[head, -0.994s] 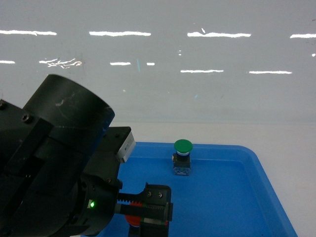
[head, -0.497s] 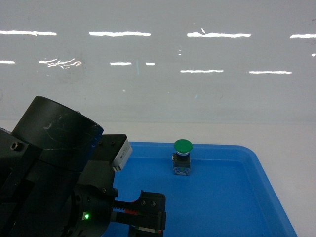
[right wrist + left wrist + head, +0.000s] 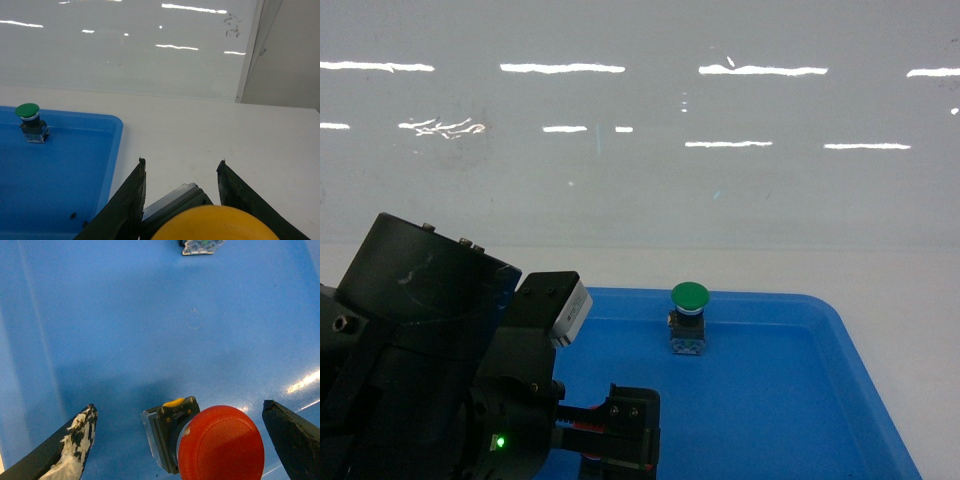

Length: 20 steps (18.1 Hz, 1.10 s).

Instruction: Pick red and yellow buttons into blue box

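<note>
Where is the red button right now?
In the left wrist view, the red button sits on the blue tray floor at the bottom, between the left gripper's two open fingers.

Red button (image 3: 220, 442) and yellow button (image 3: 215, 222) cut off below

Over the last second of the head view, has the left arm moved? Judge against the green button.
Yes. The left gripper and its arm have dropped lower in the head view and shifted slightly left, while the green button on the blue tray stayed put.
</note>
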Motion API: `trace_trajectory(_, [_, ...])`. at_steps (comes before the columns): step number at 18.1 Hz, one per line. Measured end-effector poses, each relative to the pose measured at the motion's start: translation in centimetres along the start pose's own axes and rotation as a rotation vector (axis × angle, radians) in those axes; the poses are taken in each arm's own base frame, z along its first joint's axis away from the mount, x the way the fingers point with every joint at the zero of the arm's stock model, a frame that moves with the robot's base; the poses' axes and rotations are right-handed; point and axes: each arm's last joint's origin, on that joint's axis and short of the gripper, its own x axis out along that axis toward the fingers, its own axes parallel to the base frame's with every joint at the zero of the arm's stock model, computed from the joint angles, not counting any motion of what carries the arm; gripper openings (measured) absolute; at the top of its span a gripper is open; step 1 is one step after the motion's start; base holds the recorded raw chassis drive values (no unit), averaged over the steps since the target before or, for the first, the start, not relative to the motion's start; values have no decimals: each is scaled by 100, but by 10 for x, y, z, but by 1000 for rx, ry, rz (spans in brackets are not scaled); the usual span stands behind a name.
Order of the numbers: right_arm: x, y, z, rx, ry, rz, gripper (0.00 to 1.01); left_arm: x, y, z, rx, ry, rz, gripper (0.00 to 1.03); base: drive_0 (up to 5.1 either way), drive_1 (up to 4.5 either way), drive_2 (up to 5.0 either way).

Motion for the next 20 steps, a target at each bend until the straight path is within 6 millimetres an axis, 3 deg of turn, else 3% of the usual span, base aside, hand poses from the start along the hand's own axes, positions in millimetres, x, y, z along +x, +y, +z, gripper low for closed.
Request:
trace_trajectory(5, [0,0,0,0,0,0,38,2,0,-8,6,-12,-11,94,0,0,0])
trace_trajectory(12, [0,0,0,0,0,0,38,2,-10,-14,18,-37,-69,35,0,0,0])
trace_trajectory(20, [0,0,0,0,0,0,38,-2,-8,-14,42,-63,-36,32,0,0,0])
